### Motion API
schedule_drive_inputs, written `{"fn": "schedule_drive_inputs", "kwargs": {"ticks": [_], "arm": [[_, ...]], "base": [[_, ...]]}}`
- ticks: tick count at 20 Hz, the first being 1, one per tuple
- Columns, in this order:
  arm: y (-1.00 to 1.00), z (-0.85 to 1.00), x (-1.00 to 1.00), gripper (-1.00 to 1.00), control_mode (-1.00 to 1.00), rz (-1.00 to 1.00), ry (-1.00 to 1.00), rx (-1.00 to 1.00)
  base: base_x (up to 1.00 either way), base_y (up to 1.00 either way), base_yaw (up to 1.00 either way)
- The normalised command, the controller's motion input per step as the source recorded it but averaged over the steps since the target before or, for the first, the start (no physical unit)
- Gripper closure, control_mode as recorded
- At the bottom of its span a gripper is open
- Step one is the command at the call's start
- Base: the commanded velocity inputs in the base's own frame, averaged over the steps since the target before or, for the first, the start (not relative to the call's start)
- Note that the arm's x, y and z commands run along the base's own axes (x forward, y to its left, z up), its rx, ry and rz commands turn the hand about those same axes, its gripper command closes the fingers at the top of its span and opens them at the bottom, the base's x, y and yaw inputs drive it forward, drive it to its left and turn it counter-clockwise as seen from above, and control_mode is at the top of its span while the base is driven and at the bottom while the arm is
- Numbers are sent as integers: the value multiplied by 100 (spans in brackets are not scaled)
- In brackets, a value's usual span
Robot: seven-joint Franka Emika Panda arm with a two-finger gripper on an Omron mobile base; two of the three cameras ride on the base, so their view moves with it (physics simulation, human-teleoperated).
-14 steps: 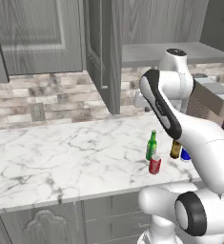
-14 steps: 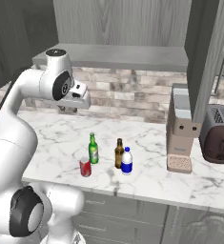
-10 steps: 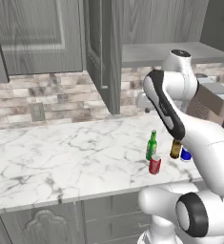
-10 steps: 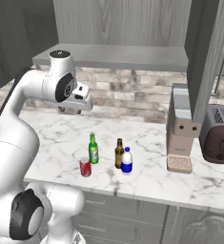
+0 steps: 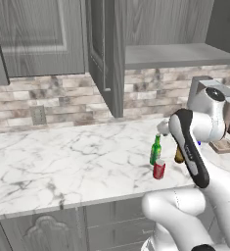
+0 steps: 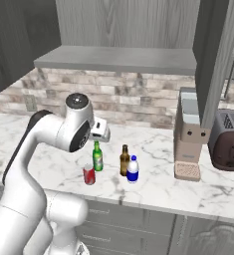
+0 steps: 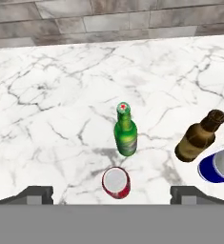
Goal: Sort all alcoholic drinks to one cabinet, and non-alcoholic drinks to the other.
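The gripper [image 7: 111,193], jaws spread wide and empty, hovers above four drinks clustered on the marble surface [image 7: 46,95]: green bottle [image 7: 125,131], red can [image 7: 116,182], brown bottle [image 7: 198,137], blue-capped bottle [image 7: 218,166]. The glass bottles look rigid, slick and breakable; the green one's body likely offers the surest hold.

Grey cabinets [image 5: 35,37] (one door open) hang above a stone-tile backsplash [image 6: 138,102] and marble counter [image 5: 62,162].
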Motion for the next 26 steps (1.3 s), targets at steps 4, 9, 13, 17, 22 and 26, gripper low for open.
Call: {"fn": "schedule_drive_inputs", "kwargs": {"ticks": [4,9,13,17,22,26], "arm": [[0,-46,21,-100,-100,0,-10,0],[0,-17,37,-100,-100,0,-1,0],[0,-10,32,-100,-100,0,0,0],[0,-15,11,-100,-100,0,1,0],[0,-18,6,-100,-100,0,3,-3],[0,-15,15,-100,-100,0,0,-3]], "base": [[0,0,0],[0,0,0],[0,0,0],[0,0,0],[0,0,0],[0,0,0]]}}
